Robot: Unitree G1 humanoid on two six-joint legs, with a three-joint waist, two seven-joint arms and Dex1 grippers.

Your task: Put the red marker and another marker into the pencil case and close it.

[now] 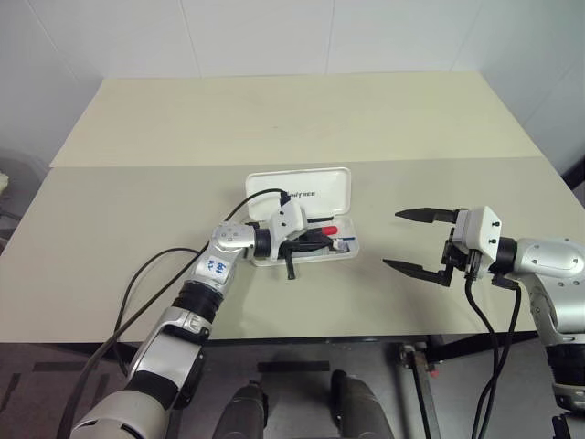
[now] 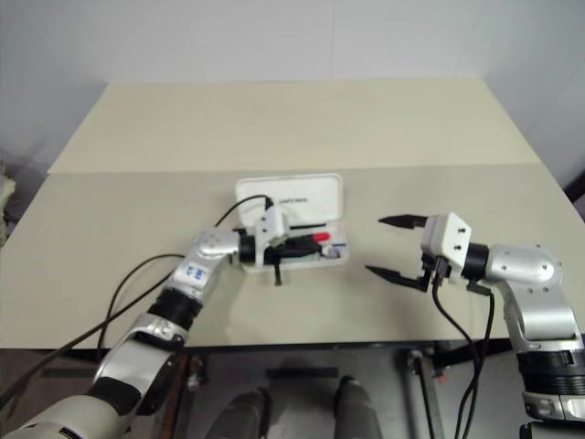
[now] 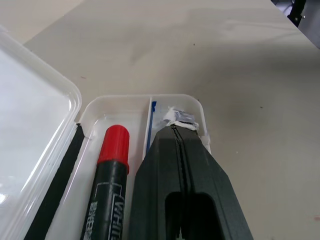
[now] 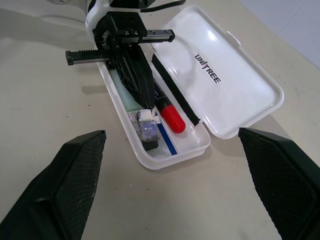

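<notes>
The white pencil case [image 1: 306,186] lies open on the table, its lid folded back on the far side. In its tray rests the red marker [image 4: 171,116], red cap toward the right. A light-green marker [image 4: 123,93] lies beside it, mostly hidden under my left gripper [image 1: 326,240]. That gripper is shut with nothing between its fingers [image 3: 185,170] and reaches along the tray's near half, tips by a small grey block [image 4: 146,127]. My right gripper [image 1: 391,240] hovers open to the right of the case, apart from it.
A black cable [image 1: 155,270] trails from my left arm across the near table. The beige table [image 1: 274,119] stretches wide beyond the case, with a seam across its middle. Its front edge runs just below both arms.
</notes>
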